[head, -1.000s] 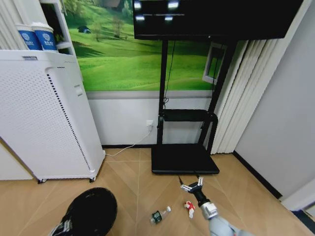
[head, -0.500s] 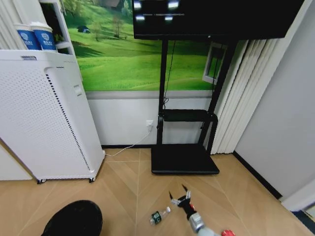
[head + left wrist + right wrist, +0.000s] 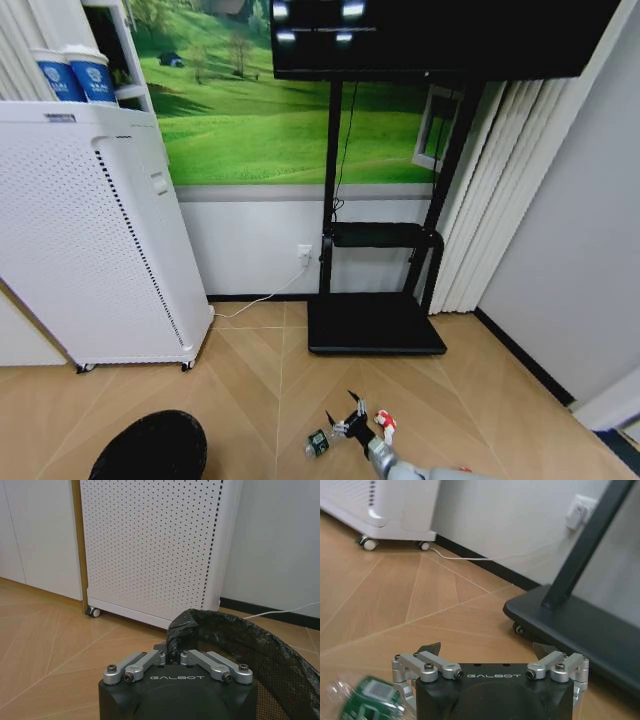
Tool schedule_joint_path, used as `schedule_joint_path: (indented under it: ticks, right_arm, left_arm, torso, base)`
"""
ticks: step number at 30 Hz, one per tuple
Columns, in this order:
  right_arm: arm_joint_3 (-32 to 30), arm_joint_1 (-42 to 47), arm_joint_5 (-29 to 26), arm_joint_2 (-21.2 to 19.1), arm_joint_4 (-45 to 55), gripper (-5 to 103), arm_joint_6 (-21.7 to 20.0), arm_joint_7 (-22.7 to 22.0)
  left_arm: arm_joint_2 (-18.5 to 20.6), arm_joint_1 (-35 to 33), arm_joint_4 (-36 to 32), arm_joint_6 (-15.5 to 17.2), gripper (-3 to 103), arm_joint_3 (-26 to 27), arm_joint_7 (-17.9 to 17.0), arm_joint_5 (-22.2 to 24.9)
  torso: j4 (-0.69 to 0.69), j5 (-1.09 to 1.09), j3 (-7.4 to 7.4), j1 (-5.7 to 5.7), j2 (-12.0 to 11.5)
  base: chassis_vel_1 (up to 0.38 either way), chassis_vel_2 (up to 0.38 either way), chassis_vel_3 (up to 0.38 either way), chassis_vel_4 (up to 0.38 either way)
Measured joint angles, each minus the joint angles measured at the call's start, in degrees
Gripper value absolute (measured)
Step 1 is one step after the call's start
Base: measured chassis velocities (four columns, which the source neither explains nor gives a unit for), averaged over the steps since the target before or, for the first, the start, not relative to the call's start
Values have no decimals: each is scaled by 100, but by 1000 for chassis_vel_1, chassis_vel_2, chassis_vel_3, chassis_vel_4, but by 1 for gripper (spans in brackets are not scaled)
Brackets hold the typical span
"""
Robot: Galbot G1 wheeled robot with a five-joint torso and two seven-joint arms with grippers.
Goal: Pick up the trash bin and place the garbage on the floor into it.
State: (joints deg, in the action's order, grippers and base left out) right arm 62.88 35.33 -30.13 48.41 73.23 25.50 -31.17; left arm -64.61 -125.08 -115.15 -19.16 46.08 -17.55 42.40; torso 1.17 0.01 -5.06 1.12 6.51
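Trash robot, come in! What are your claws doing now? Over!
Left claw shut on trash bin rim. Right claw open, low beside bottle. Red wrapper close by. Nothing blocking.

I see smooth light-brown wooden parquet floor (image 3: pixel 250 380), crinkly glossy black plastic liner on my round mesh trash bin (image 3: pixel 260 645), clear plastic green-labelled bottle (image 3: pixel 362 700), matt white perforated metal cabinet (image 3: pixel 150 545).

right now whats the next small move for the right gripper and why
Probably ease the right gripper sideways and down so its open fingers straddle the bottle. In the head view the bottle lies on the floor just beside the fingertips, not between them. The left gripper already pinches the trash bin by its rim.
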Motion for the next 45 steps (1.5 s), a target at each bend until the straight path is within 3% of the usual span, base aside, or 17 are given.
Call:
schedule_joint_path:
  ticks: [2, 14, 19, 29, 32, 39, 45]
  right_arm:
    - [52, -282, 1377, -48, -477, 100, 214, 234]
    - [125, -670, 2988, -530, -804, 100, 536, 524]
    - [-262, -342, 4154, -692, -974, 100, 857, 682]
    - [-219, -109, 4720, -561, -1130, 100, 986, 809]
    - [-81, -168, 4791, -290, -1494, 100, 1095, 869]
    - [211, -279, 4681, 127, -1997, 100, 1143, 867]
    - [785, -438, 4190, 545, -2610, 100, 1156, 766]
  left_arm:
    - [37, 106, 78, 14, 7, -75, 6, 6]
    - [104, 306, 128, 75, 7, -200, 1, 56]
    - [145, 409, 118, 114, 7, -241, -31, 58]
    - [137, 415, 11, 140, 7, -273, -44, 47]
    - [93, 399, -25, 141, 7, -285, -43, 16]
    - [32, 393, -26, 117, 7, -324, -7, -26]
    - [23, 403, -26, 92, 7, -355, 57, -10]
  torso:
    - [-1, -1, 0, 0, 0]
    - [-1, 0, 0, 0, 0]
    - [-1, 0, 0, 0, 0]
    - [-2, -1, 0, 0, 0]
    - [-2, 0, 0, 0, 0]
    - [-3, -1, 0, 0, 0]
    - [-1, -2, 0, -1, 0]
  base:
    - [0, 0, 0, 0]
    - [0, 0, 0, 0]
    - [0, 0, 0, 0]
    - [0, 0, 0, 0]
    - [0, 0, 0, 0]
    - [0, 0, 0, 0]
    - [0, 0, 0, 0]
